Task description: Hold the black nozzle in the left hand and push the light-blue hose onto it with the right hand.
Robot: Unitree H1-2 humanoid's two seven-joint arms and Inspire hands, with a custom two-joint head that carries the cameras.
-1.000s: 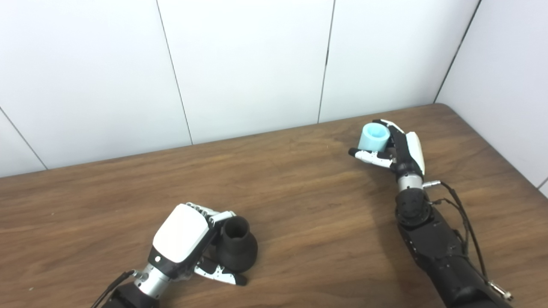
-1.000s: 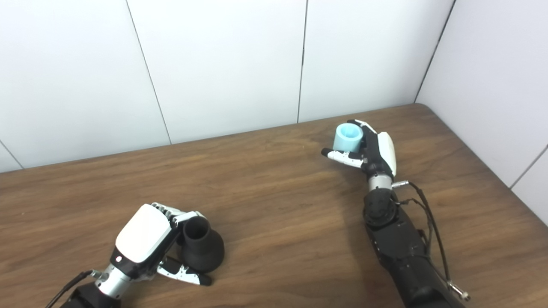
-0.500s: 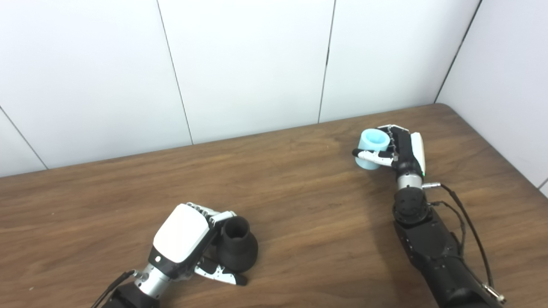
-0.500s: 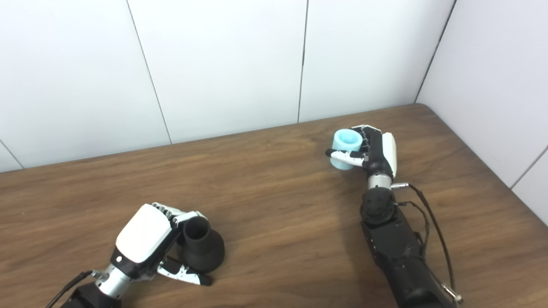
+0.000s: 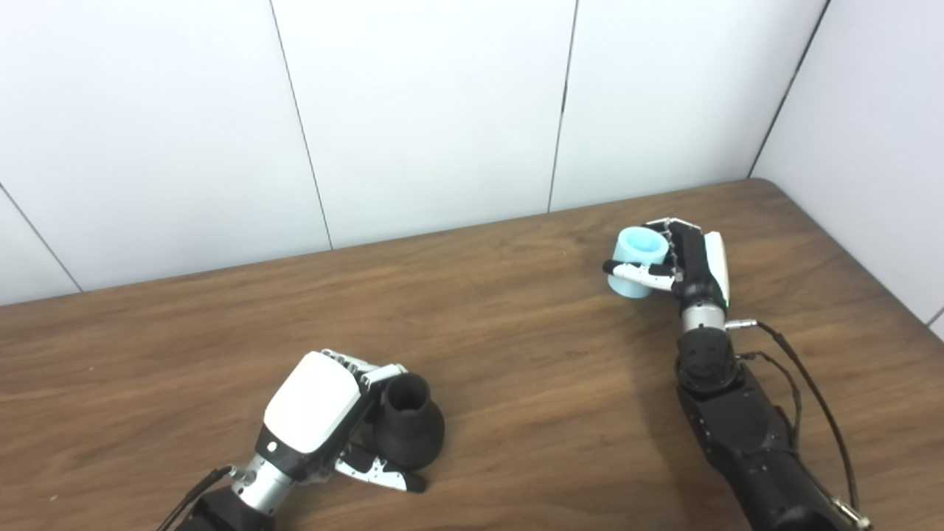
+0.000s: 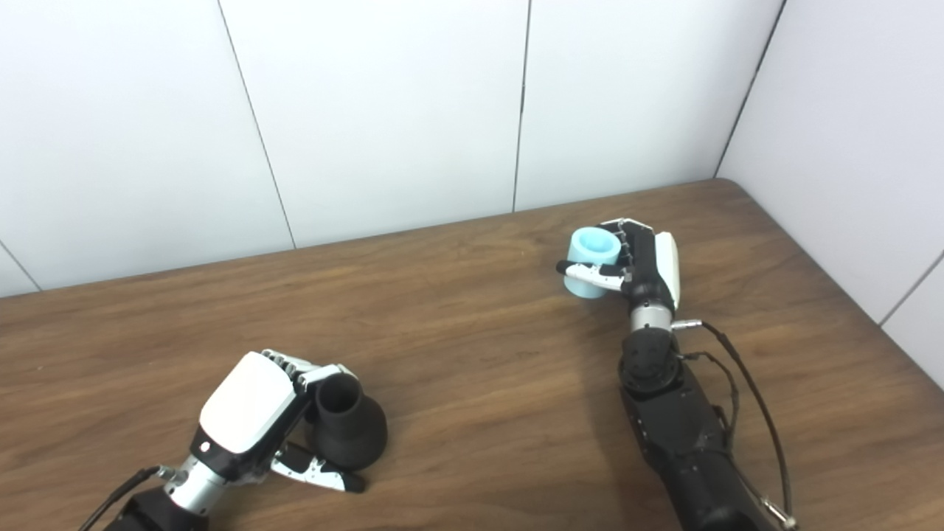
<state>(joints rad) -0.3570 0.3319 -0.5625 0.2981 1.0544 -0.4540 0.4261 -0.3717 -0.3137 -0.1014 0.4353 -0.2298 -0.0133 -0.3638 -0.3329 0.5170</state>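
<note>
My left hand [image 5: 313, 413] wraps its fingers around the black nozzle [image 5: 408, 422], which stands on the tabletop [image 5: 516, 369] with its narrow open mouth up, nothing visible inside. Well apart from the nozzle, toward the far right, my right hand [image 5: 689, 262] pinches the light-blue hose [image 5: 636, 259], its hollow end facing up.

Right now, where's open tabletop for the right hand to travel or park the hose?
Bare wood spans the table between the left hand gripping the black nozzle and the right hand gripping the light-blue hose. The back-left strip along the wall is bare too. It is crowded only right at each hand.
</note>
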